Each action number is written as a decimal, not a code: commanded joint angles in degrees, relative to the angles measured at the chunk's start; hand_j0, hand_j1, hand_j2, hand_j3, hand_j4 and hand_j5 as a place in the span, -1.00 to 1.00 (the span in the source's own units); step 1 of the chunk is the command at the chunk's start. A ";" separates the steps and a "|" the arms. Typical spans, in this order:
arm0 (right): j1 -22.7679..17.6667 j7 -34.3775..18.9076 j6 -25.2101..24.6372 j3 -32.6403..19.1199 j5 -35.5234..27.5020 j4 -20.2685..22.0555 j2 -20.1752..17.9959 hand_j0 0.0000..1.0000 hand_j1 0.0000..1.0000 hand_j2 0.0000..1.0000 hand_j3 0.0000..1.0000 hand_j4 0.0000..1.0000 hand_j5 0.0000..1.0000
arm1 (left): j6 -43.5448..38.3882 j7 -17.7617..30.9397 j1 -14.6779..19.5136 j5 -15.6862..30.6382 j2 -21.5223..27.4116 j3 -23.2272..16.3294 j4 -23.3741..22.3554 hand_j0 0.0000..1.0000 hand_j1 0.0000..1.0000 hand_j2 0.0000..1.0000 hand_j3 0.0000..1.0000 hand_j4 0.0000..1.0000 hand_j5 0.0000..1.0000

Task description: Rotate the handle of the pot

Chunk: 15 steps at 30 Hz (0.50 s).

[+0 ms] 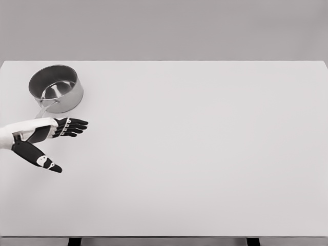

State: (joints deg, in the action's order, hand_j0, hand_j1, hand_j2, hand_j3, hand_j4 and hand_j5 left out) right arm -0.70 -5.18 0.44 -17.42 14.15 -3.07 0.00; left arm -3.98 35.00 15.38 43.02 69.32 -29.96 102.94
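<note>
A shiny steel pot stands on the white table at the far left. Its handle runs down and to the left from the pot's near wall, and its lower end is hidden behind my left hand. My left hand comes in from the left edge, just in front of the pot. The black fingers stretch to the right and the thumb points down and right. The hand is open and holds nothing. Whether it touches the handle cannot be told.
The white table fills most of the view, with its front edge near the bottom and its far edge against a grey wall. Two dark table legs show below the front edge.
</note>
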 commanded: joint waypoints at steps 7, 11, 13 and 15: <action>0.00 -0.01 0.00 -0.07 0.00 -0.01 0.00 1.00 1.00 1.00 1.00 1.00 1.00 | -0.06 0.00 -0.26 0.23 1.26 0.26 -1.16 1.00 1.00 1.00 1.00 1.00 1.00; 0.00 -0.01 0.00 0.01 0.00 -0.01 0.00 1.00 1.00 1.00 1.00 1.00 1.00 | -0.06 0.00 -0.18 0.14 1.26 0.43 -3.45 1.00 1.00 1.00 1.00 1.00 1.00; 0.00 -0.01 0.00 -0.07 0.00 -0.01 0.00 1.00 1.00 1.00 1.00 1.00 1.00 | -0.06 0.00 -0.26 0.05 1.17 0.43 -4.77 1.00 1.00 1.00 1.00 1.00 1.00; 0.00 -0.01 0.00 0.01 0.00 -0.01 0.00 1.00 1.00 1.00 1.00 1.00 1.00 | -0.06 0.00 -0.35 -0.04 1.17 0.52 -5.82 1.00 1.00 1.00 1.00 1.00 1.00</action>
State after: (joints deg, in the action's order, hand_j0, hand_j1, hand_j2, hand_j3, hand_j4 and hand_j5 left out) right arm -0.70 -5.18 0.44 -17.42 14.15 -3.07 0.00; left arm -4.04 35.00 15.03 42.72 70.41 -29.54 98.20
